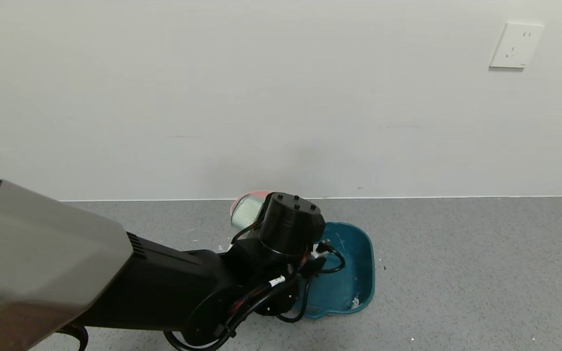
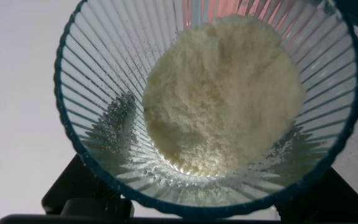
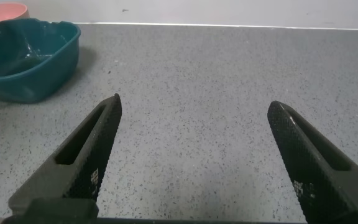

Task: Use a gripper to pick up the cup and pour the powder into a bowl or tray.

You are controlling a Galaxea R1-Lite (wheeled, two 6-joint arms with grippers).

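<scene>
Left wrist view only: powder (image 2: 219, 93) inside cup (image 2: 104, 93).

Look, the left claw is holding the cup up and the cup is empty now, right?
Not quite. The left claw does hold the cup up, but the cup isn't empty: the left wrist view shows a heap of white powder inside it.
</scene>
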